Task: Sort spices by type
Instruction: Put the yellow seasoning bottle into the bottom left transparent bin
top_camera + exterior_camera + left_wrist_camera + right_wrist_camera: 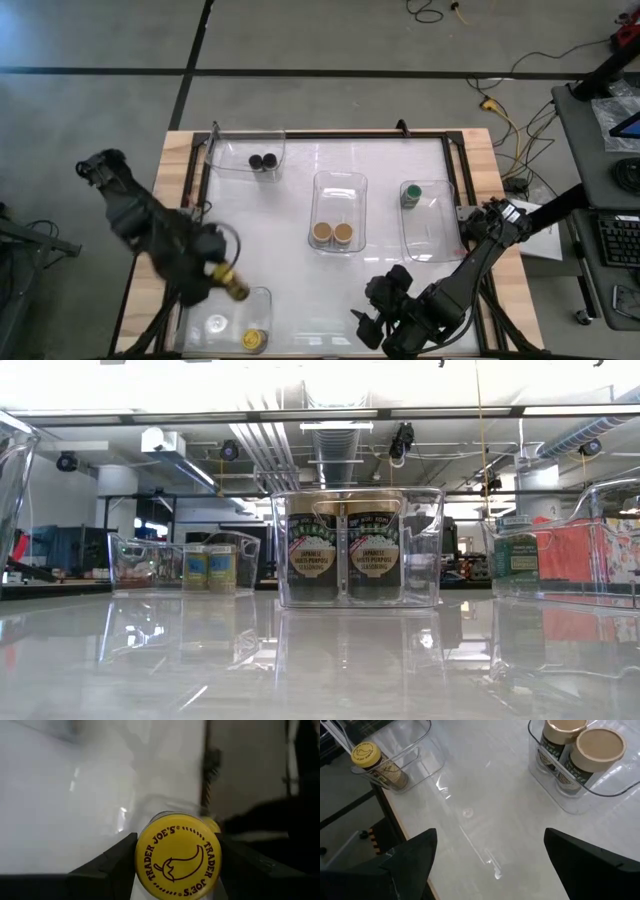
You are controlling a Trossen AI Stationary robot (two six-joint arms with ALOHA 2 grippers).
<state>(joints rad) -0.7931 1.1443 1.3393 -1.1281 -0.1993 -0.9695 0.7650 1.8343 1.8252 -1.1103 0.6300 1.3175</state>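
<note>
One yellow-lid spice jar [177,854] clamped in our left tool [222,277]; right tool [487,851] apart, idle. We judge jar light, rigid, slick; grip sides below lid.

Held jar body: only the yellow lid [178,855] is shown in the left wrist view; the jar below it is hidden behind the lid.
Left gripper fingertips: in the high view they are too small to be made out against the held jar [228,283].
Black-lidded jars [263,161]: their labels cannot be read from above.
Green-lidded jar [515,556]: it is blurred behind the bin wall [600,560] in the low view, and its label is unreadable.
Right gripper fingers [410,857]: they are cut off at the picture's lower edge.
Near-left bin [262,300]: it is partly covered by the left arm.
</note>
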